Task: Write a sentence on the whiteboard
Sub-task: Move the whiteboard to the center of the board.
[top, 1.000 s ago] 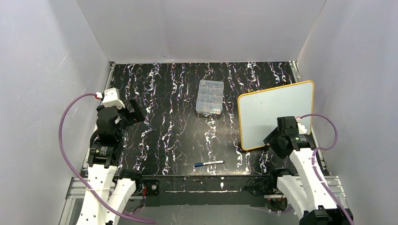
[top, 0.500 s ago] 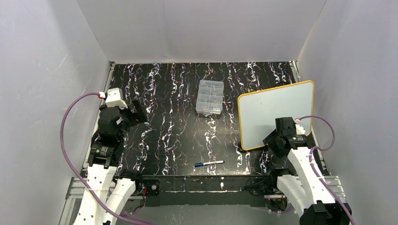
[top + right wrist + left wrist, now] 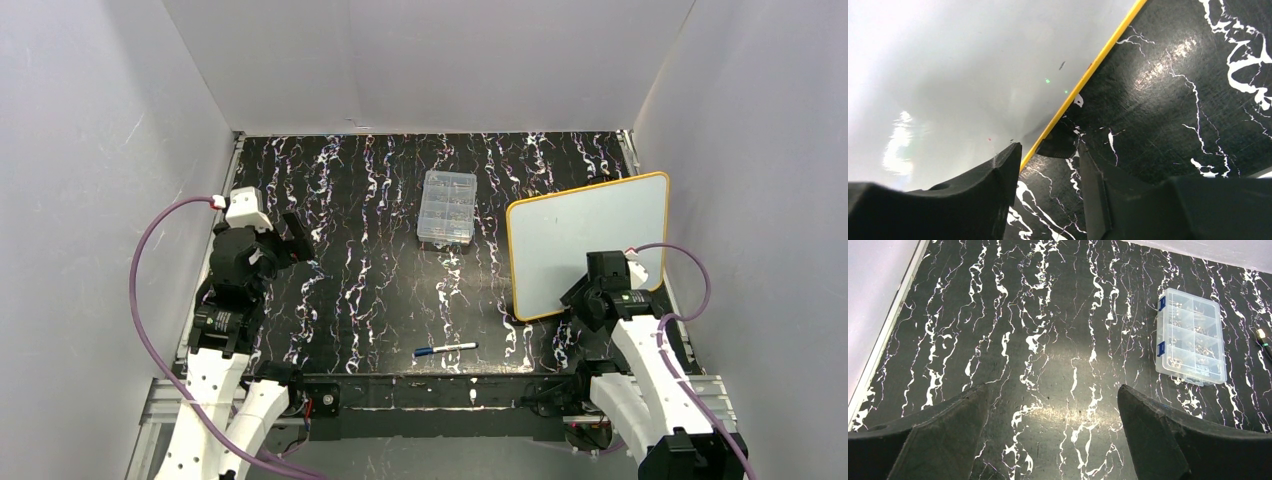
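I'm seeing the whiteboard, blank, at the table's right side. Right gripper is straddling its near frame edge, jaws apart, not clamped. Left gripper is gaping, empty. I'm judging the board light, stiff and slick, so grip the frame.

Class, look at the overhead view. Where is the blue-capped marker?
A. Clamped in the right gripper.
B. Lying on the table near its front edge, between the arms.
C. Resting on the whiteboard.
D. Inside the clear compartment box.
B: the marker lies flat on the table near its front edge, between the arm bases, apart from the whiteboard and the clear compartment box.
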You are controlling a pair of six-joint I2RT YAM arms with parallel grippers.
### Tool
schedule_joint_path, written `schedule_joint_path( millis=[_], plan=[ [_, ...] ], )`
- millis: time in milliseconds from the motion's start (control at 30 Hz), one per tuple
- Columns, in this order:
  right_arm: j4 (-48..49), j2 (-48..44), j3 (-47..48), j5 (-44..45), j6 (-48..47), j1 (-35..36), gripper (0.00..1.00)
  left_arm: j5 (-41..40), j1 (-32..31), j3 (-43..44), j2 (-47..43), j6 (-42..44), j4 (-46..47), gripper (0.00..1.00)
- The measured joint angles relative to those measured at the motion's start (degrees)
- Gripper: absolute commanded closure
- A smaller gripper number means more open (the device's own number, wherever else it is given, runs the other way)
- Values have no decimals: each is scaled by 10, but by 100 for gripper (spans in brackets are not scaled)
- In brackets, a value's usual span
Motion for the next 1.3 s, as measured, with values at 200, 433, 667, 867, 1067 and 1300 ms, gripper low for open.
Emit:
schedule_joint_path(
  millis=[200, 433, 667, 867, 1067, 1300],
  plan=[
    [13, 16, -23, -1, 2, 0, 53, 2, -2, -1, 3, 0, 2, 2],
    [37, 22, -33, -13, 2, 0, 65, 3, -3, -1, 3, 0, 6, 0],
    [47, 3, -46, -21, -5, -2, 71, 6, -5, -1, 7, 0, 8, 1],
    [52, -2, -47, -31, -21, -3, 80, 11, -7, -1, 10, 0, 10, 1],
    [59, -8, -54, -53, -34, -4, 87, 14, -7, -1, 10, 0, 10, 1],
    [77, -24, -66, -88, -46, -4, 95, 15, -7, -1, 12, 0, 14, 1]
  ],
)
